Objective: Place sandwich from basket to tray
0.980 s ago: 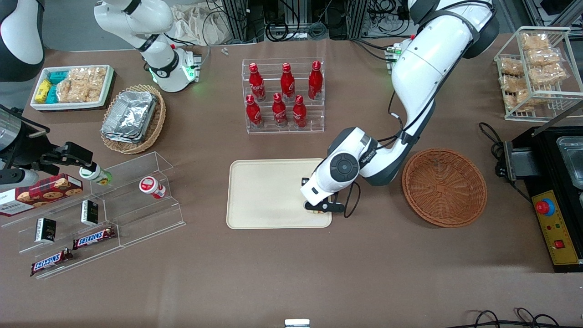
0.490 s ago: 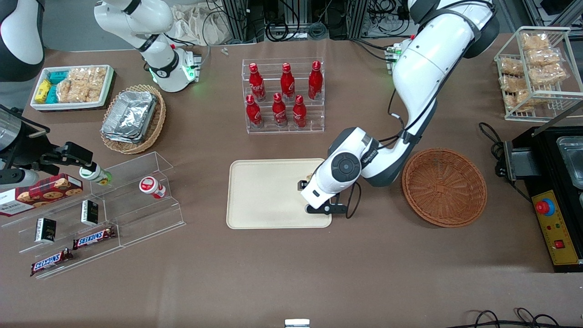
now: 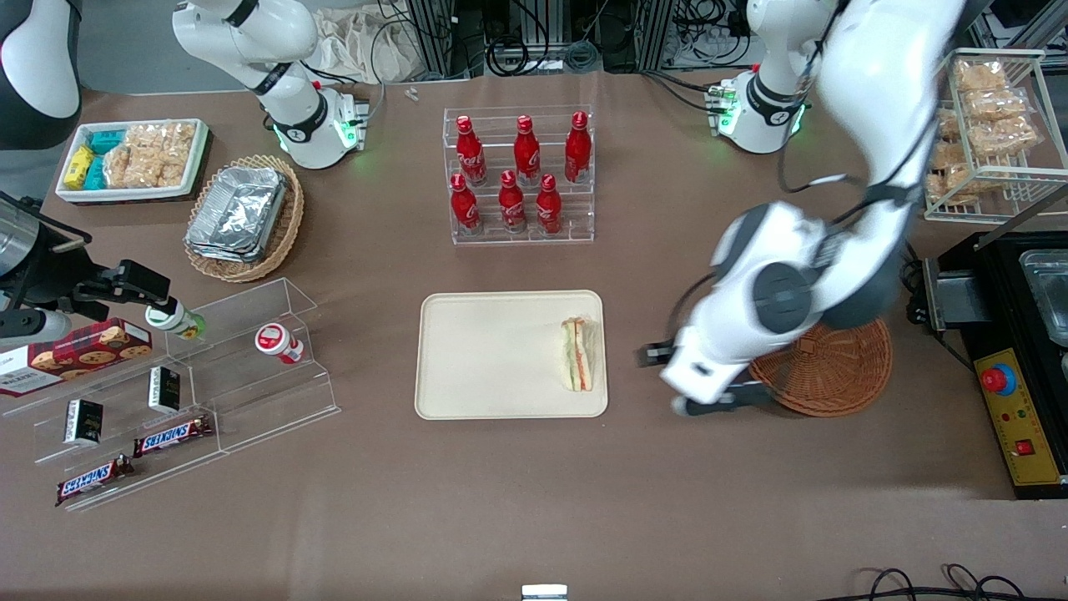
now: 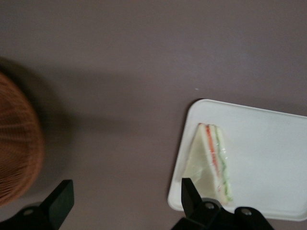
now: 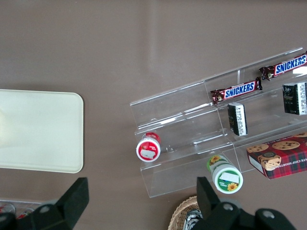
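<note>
The sandwich [image 3: 577,354] lies on the cream tray [image 3: 492,355], at the tray's edge toward the working arm's end of the table, with its green and red filling edge showing. My gripper [image 3: 691,380] hangs open and empty above the bare table between the tray and the reddish-brown basket [image 3: 834,371]. The arm covers part of the basket. In the left wrist view the sandwich [image 4: 211,163] rests on the tray [image 4: 268,139], the gripper [image 4: 124,191] holds nothing, and the basket [image 4: 14,143] shows beside it.
A clear rack of red bottles [image 3: 521,175] stands farther from the camera than the tray. Clear snack shelves [image 3: 192,367], a tan basket of foil containers [image 3: 242,217] and a white snack tray [image 3: 133,159] lie toward the parked arm's end. A wire rack [image 3: 984,125] and black appliance [image 3: 1026,334] stand past the basket.
The gripper has let go of the sandwich, which now lies uncovered on the tray. The arm has lifted and swung away from the tray toward the basket.
</note>
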`<action>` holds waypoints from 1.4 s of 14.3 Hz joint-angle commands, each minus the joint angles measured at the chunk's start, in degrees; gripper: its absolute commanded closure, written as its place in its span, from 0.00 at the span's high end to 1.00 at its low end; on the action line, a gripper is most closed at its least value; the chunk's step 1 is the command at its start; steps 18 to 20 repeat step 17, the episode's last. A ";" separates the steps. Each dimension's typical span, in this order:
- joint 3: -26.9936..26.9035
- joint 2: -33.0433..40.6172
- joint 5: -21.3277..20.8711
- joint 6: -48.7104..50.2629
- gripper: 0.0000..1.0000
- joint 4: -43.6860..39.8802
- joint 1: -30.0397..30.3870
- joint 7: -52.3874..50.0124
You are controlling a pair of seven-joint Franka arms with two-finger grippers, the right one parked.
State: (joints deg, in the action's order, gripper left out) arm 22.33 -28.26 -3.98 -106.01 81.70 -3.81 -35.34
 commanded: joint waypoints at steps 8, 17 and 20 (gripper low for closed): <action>-20.12 19.71 3.19 4.16 1.00 15.92 1.08 30.39; -20.75 18.78 1.87 5.02 1.00 12.53 0.91 32.17; -20.75 18.78 1.87 5.02 1.00 12.53 0.91 32.17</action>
